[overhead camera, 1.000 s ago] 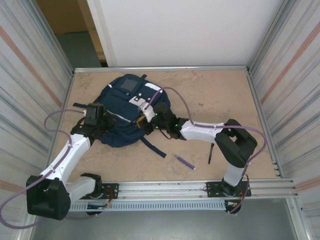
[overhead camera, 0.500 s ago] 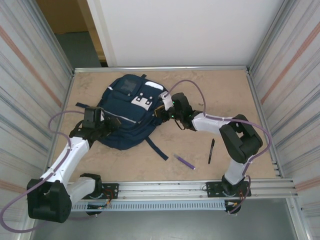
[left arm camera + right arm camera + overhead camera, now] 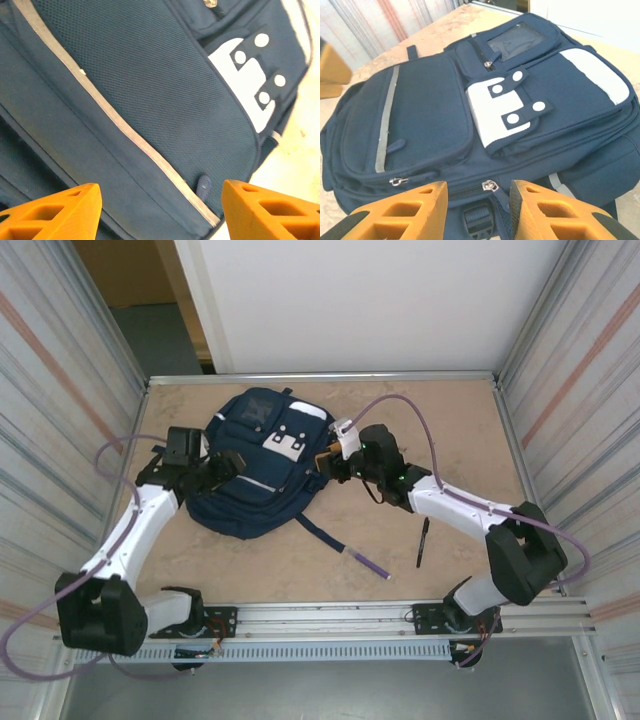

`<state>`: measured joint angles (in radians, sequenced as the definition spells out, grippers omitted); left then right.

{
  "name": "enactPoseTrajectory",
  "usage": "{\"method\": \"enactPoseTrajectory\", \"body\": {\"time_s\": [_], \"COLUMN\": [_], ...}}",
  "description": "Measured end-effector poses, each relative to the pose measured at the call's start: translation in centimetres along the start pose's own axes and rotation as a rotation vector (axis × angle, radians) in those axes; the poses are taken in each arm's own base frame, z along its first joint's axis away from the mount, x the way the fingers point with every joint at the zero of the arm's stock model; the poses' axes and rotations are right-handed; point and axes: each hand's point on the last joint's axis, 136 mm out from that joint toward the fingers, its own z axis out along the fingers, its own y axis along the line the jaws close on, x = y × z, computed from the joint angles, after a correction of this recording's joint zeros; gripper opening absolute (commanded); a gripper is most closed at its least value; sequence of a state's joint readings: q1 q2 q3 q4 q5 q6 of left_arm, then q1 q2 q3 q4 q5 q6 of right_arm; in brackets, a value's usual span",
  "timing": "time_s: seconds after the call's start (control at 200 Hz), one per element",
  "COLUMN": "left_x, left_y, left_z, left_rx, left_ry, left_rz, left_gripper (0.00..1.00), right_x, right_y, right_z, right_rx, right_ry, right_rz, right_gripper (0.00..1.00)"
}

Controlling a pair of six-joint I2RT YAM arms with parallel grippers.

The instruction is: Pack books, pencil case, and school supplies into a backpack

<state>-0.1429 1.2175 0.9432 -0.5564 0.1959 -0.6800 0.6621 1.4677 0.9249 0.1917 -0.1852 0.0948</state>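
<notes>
At the left, the left gripper (image 3: 227,463) hangs over the left side of the backpack (image 3: 262,472). In the left wrist view its two orange fingers (image 3: 55,212) stand wide apart with nothing between them, and under the gap lie the mesh front pocket, its pale stripe and a small zip tab. The backpack (image 3: 150,100) lies flat on the table (image 3: 450,420), left of the middle, front pockets and white patches facing up. One dark strap trails out toward the near edge. At the backpack's right edge sits the right gripper (image 3: 325,462). In the right wrist view its orange fingers (image 3: 405,210) are parted, less widely than the left pair, and hold nothing. Below the gap are a zip pull and a buckle on the near side of the backpack (image 3: 430,120). Right of the strap's end, the purple pen (image 3: 368,562) lies on the bare table. The black pen (image 3: 423,542) lies just right of it, close by the right arm, apart from the backpack.
</notes>
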Motion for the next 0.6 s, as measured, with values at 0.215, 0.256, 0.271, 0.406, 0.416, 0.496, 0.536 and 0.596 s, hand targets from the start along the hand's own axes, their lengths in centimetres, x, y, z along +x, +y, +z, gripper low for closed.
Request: {"method": "enactPoseTrajectory", "body": {"time_s": [0.215,0.256,0.271,0.406,0.416,0.496,0.536,0.596], "left_x": [0.3,0.2,0.1,-0.4,-0.5,-1.0,-1.3,-1.7], "left_y": [2.9,3.7,4.1,7.3,7.4,7.5,7.2,6.8], "left_z": [2.1,2.3,2.4,3.6,3.7,4.8,5.2,5.7], "left_rx": [-0.123,-0.136,-0.141,-0.177,-0.177,-0.153,-0.132,-0.107], "left_ry": [0.045,0.039,0.037,0.039,0.04,0.041,0.039,0.033], "left_rz": [-0.057,-0.079,-0.092,-0.195,-0.201,-0.214,-0.211,-0.204], "left_gripper": [0.74,0.74,0.73,0.7,0.7,0.59,0.57,0.52], "right_x": [2.7,3.3,3.5,4.0,4.1,4.2,4.3,4.5], "right_y": [-0.3,-0.4,-0.3,0.1,0.1,0.4,0.7,1.1], "right_z": [-0.6,-0.7,-0.7,-0.9,-0.9,-0.9,-0.9,-0.9], "right_rx": [0.032,0.035,0.036,0.032,0.032,0.034,0.032,0.025], "right_ry": [0.074,0.09,0.096,0.109,0.11,0.117,0.121,0.124], "right_rz": [-0.009,-0.01,-0.011,-0.019,-0.02,-0.028,-0.032,-0.038], "right_gripper": [0.43,0.43,0.43,0.43,0.43,0.43,0.43,0.45]}}
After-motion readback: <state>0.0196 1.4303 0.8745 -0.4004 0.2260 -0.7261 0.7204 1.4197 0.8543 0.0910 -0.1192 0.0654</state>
